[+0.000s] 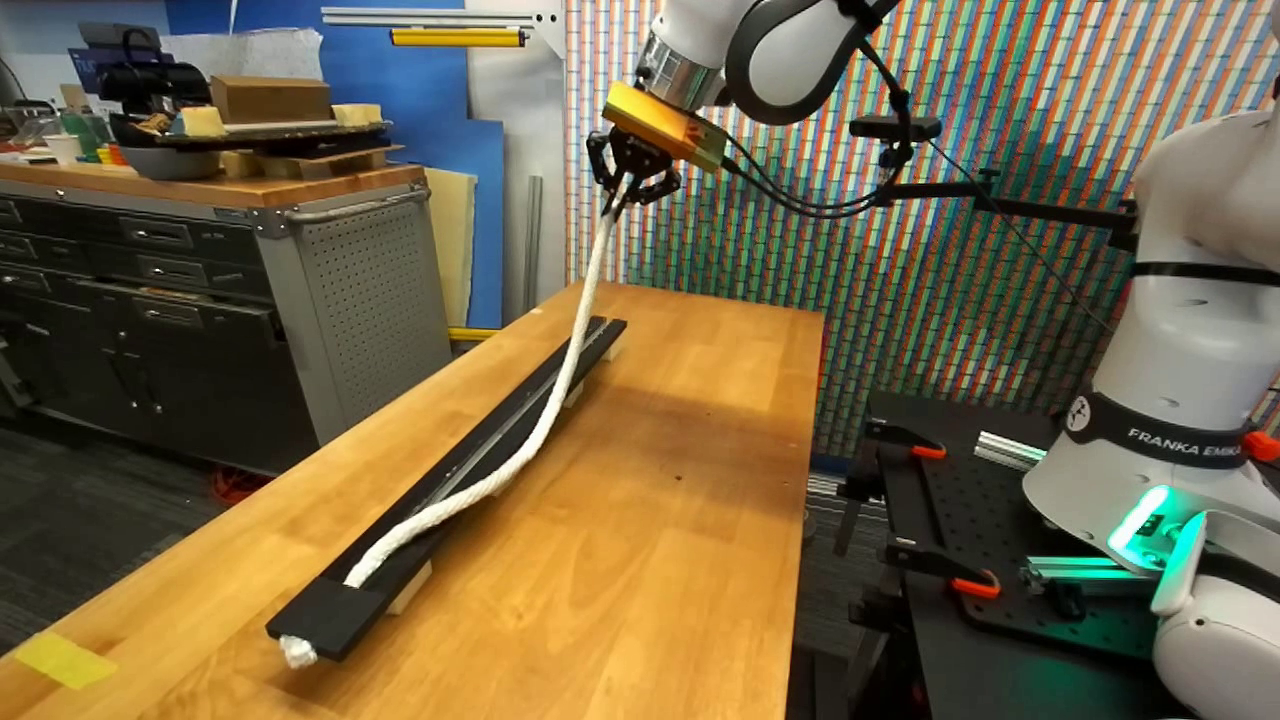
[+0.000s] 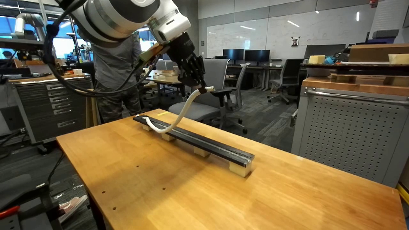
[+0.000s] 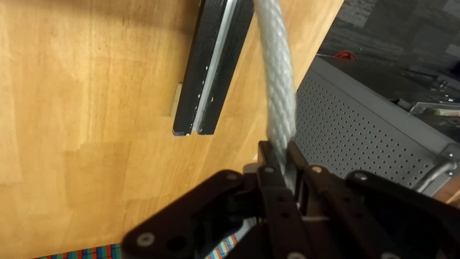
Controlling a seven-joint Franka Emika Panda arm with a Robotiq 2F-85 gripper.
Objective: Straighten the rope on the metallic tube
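The white rope (image 1: 552, 410) hangs in a sagging curve from my gripper (image 1: 617, 205) down to one end of the black metallic tube (image 1: 335, 612). There it passes under a black end piece, and its frayed tip sticks out past the tube. The tube (image 2: 207, 143) has a light groove along its length. My gripper (image 2: 202, 90) is shut on the rope (image 2: 184, 110) high above the tube, and a short free end pokes out beyond the fingers. In the wrist view, the rope (image 3: 278, 72) runs between the fingertips (image 3: 279, 145), beside the tube's bare end (image 3: 194, 82).
The tube rests on several wooden blocks (image 2: 239, 168) on the wooden table (image 1: 680, 560). Yellow tape (image 1: 65, 660) marks a table corner. A grey cabinet (image 1: 360, 290) stands beyond the table edge. A person (image 2: 118, 67) and chairs (image 2: 198, 110) are behind the table.
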